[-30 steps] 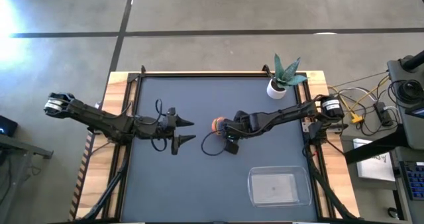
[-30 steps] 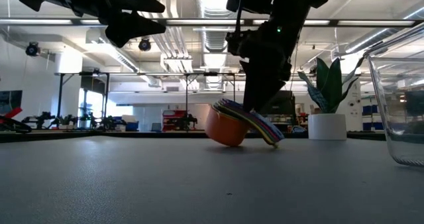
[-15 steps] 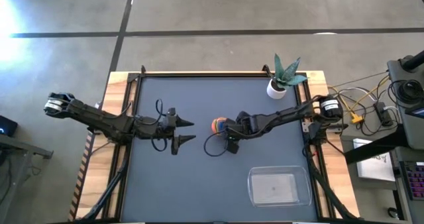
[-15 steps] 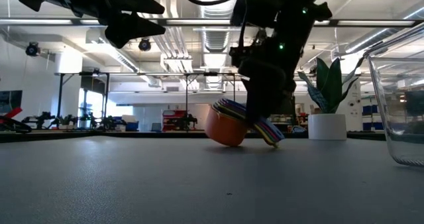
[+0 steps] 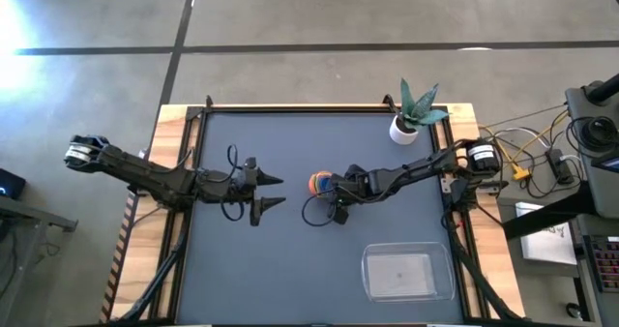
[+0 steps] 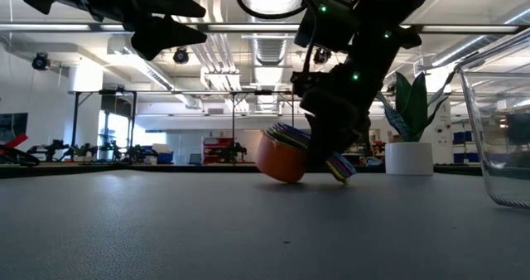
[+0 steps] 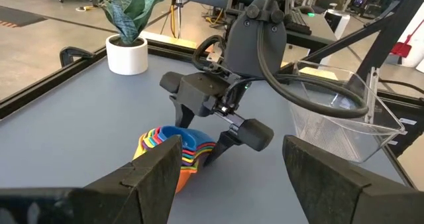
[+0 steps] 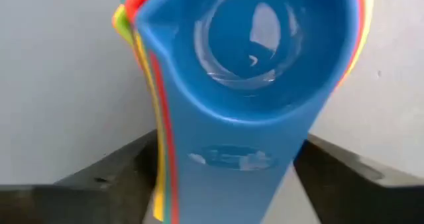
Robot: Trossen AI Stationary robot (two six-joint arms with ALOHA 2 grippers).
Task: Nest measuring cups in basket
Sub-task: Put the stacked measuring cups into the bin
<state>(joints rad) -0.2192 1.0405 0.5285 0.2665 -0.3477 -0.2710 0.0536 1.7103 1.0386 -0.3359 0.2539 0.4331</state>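
The measuring cups [image 5: 319, 183] are stacked one inside another, a blue one [image 8: 252, 52] on top and an orange one [image 6: 280, 162] at the bottom. The stack lies tilted on the table's middle, resting on the orange bowl, handles [image 6: 338, 166] sloping down toward the right. My right gripper [image 5: 336, 195] slants down over the handles and is closing on them. My left gripper [image 5: 275, 192] hovers open above the table to the left of the stack, holding nothing. The clear basket [image 5: 367, 269] stands at the near right. My right gripper has the stacked handles [image 8: 225, 164] between its two fingers [image 8: 126, 174], one off each long edge, a little behind the bowls. The fingers come slanting down from the table's right side, in line with the handles. The stack still sits tilted on the table on the orange bowl.
A white plant pot [image 5: 403, 129] with a spiky plant stands at the far right corner. The basket's tall clear wall [image 6: 497, 123] rises close to the low camera. Bare grey table lies between the stack and the basket.
My right gripper has sunk and tipped lower onto the stack's handles. The measuring cups have stayed where they were. My left gripper has kept still.
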